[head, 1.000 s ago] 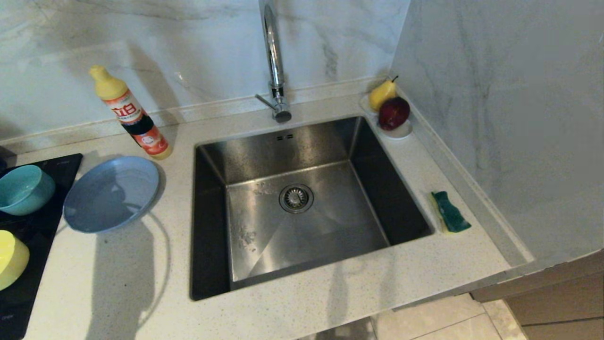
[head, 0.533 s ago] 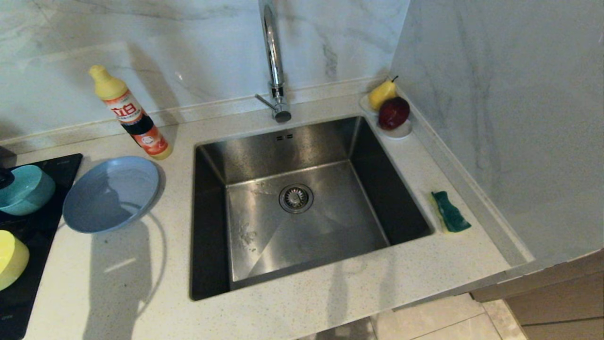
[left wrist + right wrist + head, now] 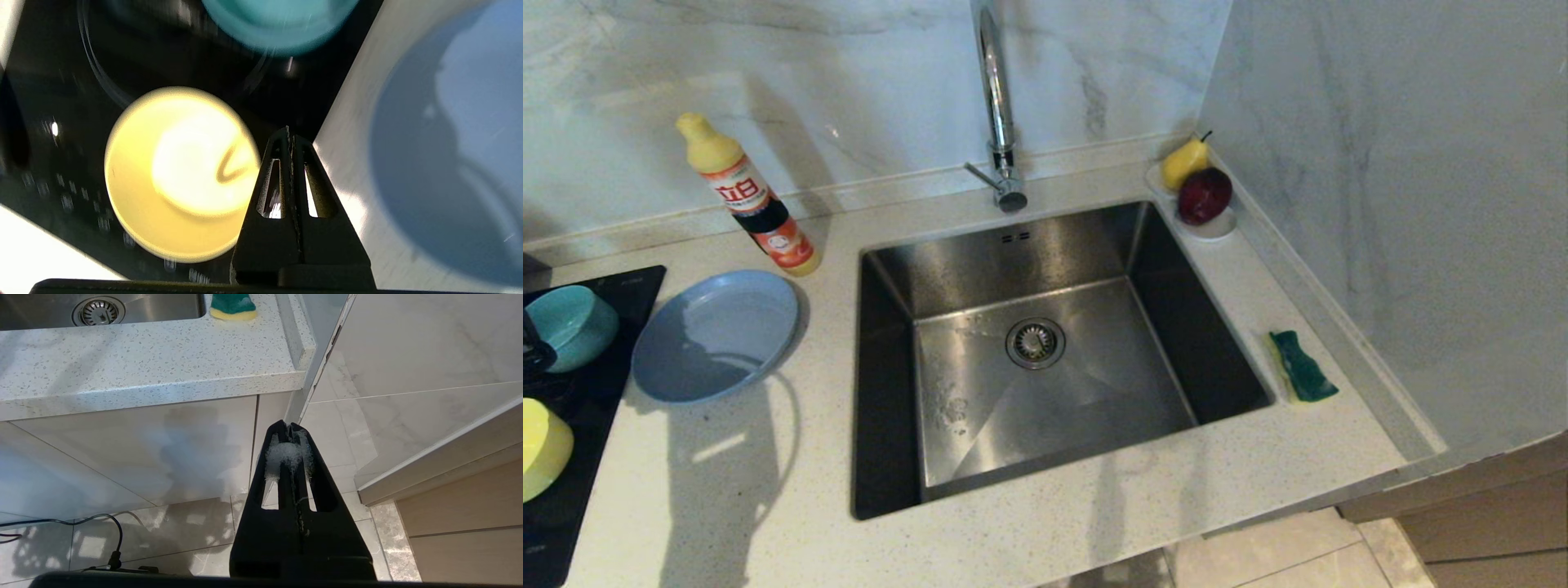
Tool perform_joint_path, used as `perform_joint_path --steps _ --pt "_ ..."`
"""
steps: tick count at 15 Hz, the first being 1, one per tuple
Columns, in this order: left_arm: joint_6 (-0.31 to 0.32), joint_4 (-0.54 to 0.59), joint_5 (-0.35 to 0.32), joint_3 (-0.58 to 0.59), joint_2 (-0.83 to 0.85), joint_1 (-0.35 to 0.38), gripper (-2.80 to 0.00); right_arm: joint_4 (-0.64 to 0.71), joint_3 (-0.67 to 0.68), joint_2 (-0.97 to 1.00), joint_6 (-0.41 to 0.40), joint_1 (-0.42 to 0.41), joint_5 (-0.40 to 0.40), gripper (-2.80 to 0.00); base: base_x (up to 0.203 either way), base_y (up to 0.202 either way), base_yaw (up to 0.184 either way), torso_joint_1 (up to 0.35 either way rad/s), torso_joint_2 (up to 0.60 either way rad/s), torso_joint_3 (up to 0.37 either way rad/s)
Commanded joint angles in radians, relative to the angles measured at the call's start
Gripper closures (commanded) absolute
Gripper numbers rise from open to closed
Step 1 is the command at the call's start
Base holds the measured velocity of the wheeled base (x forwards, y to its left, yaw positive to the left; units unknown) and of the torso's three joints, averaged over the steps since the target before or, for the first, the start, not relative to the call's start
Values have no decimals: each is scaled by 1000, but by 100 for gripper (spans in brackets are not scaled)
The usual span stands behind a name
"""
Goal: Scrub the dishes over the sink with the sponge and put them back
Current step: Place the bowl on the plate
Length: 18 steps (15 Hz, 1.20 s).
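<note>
Left hand (image 3: 291, 132), black ribbed fingers pressed together, hovers above the glossy round yellow bowl (image 3: 179, 175) on smooth black glass.

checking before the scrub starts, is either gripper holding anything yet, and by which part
Nothing is held. The left gripper is shut empty above the stove area near the yellow bowl. The right gripper is shut empty just past the counter's front edge; the sponge lies beside the sink.

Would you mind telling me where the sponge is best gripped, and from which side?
Grip the sponge across its narrow waist, coming straight down from above. It lies flat on the counter, green side up, between the sink and the wall, so its two long edges are probably the easiest faces for fingers to close on.
</note>
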Motion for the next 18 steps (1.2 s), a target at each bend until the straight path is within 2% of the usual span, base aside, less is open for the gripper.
perform_joint_path --steps 1,2,3,5,8,14,18 --pt "-3 11 -4 48 -7 7 0 0 -1 -2 -1 0 1 0 0 0 0 0 0 0" --pt "-1 17 -3 62 -12 9 0 0 -1 -2 -1 0 1 0 0 0 0 0 0 0" --pt "0 19 -4 69 -15 14 -280 0 -1 -2 -1 0 1 0 0 0 0 0 0 0" --pt "0 19 -18 63 -14 33 -280 0 -1 0 -1 0 1 0 0 0 0 0 0 0" --pt "-3 22 -83 71 -3 62 -280 0 -1 -2 -1 0 1 0 0 0 0 0 0 0" --pt "-7 22 -95 76 76 97 -280 0 -1 -2 -1 0 1 0 0 0 0 0 0 0" --pt "-20 38 -144 81 86 104 -280 0 -1 -2 -1 0 1 0 0 0 0 0 0 0"
